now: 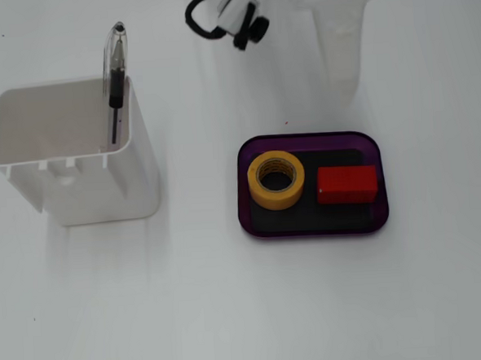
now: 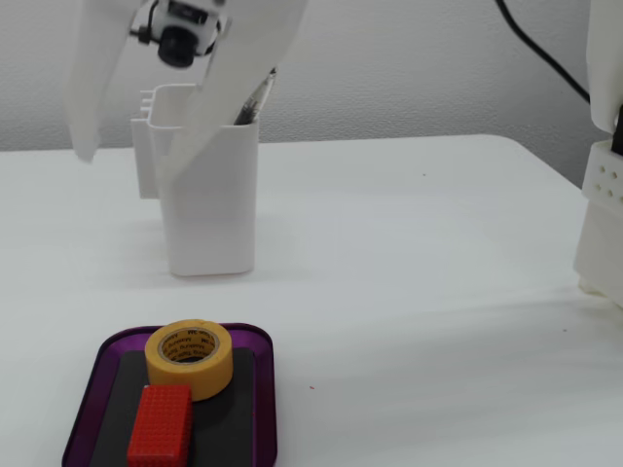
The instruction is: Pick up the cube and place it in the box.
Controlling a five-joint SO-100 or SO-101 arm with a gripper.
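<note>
The red cube (image 1: pixel 347 184) lies flat on the black bottom of the purple box (image 1: pixel 249 220), in its right half in a fixed view from above. In the low side fixed view the cube (image 2: pixel 161 425) sits at the near end of the box (image 2: pixel 266 389). My gripper (image 2: pixel 128 171) hangs high above the table with its white fingers (image 2: pixel 86 97) spread apart and nothing between them. From above, the gripper (image 1: pixel 342 84) shows blurred at the top edge, beyond the box. The gripper is open and touches nothing.
A yellow tape roll (image 1: pixel 275 179) also lies in the box, left of the cube. A tall white container (image 1: pixel 76 157) with a pen (image 1: pixel 115 73) stands to the left. The arm's white base (image 2: pixel 604 195) is at the right edge of the side view.
</note>
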